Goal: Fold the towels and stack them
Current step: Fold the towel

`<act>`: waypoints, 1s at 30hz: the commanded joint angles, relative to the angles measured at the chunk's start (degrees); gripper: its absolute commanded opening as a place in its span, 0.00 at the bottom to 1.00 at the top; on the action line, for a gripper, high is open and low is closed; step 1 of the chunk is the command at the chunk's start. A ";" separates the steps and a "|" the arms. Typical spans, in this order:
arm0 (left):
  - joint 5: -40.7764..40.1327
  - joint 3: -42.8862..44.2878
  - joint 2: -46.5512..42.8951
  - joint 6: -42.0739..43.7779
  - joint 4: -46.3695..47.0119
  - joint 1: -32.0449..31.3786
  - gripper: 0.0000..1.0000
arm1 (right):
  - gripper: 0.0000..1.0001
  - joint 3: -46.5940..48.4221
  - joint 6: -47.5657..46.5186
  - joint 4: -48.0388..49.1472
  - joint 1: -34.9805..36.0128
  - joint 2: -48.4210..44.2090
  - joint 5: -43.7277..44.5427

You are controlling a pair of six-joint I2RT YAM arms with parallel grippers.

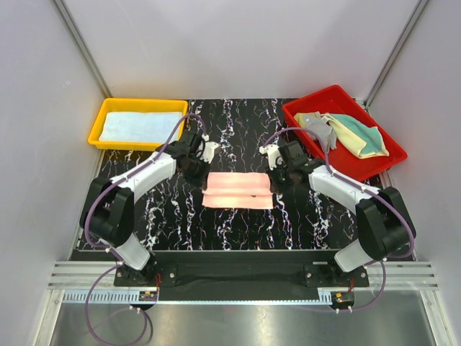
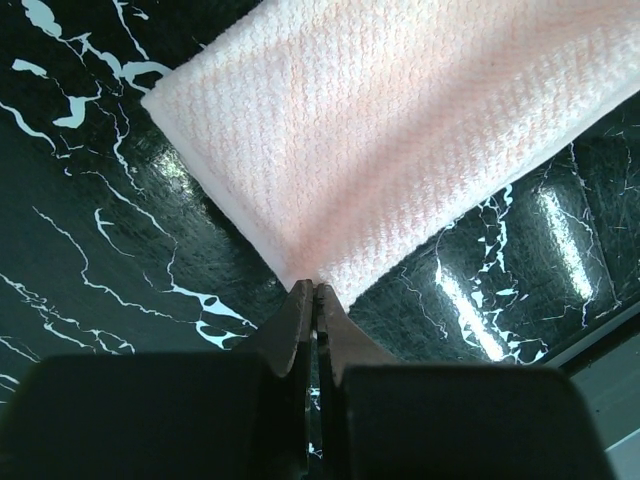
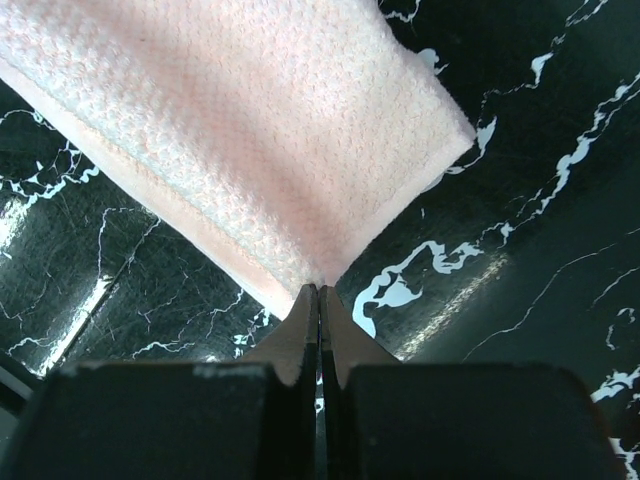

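A pink towel (image 1: 238, 190) lies folded into a long strip in the middle of the black marbled table (image 1: 238, 223). My left gripper (image 1: 204, 175) is shut on its near left corner. In the left wrist view the gripper (image 2: 315, 288) pinches the pink towel (image 2: 400, 130) at its tip. My right gripper (image 1: 272, 180) is shut on the near right corner, and the right wrist view shows the gripper (image 3: 320, 289) biting the pink towel (image 3: 250, 120) the same way. A light blue towel (image 1: 140, 126) lies flat in the yellow tray (image 1: 144, 104).
A red tray (image 1: 306, 101) at the back right holds a loose heap of a yellow towel (image 1: 346, 130), a teal-green towel (image 1: 371, 140) and a grey towel (image 1: 323, 130). White walls close in both sides and the back.
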 commanded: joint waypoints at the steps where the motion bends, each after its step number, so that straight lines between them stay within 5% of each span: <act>1: 1.65 -0.80 -1.16 -0.94 1.55 -0.12 0.01 | 0.02 -0.26 3.09 -0.73 0.73 0.71 -1.88; 8: 1.48 -2.13 0.06 -1.64 0.76 -1.09 0.03 | 0.07 -0.45 4.24 -3.18 1.08 -0.52 -2.76; 12: 2.10 -2.04 -1.68 -2.70 -0.73 -1.26 0.26 | 0.21 0.25 5.12 -7.13 1.08 -1.04 -3.99; 18: 3.67 -0.02 -6.70 -5.77 -0.47 -1.44 0.41 | 0.32 3.49 10.12 -8.37 1.08 -2.98 -5.75; 30: -1.15 -6.78 -2.56 -22.64 8.31 -1.97 0.38 | 0.34 7.55 29.37 -5.12 0.99 6.34 1.45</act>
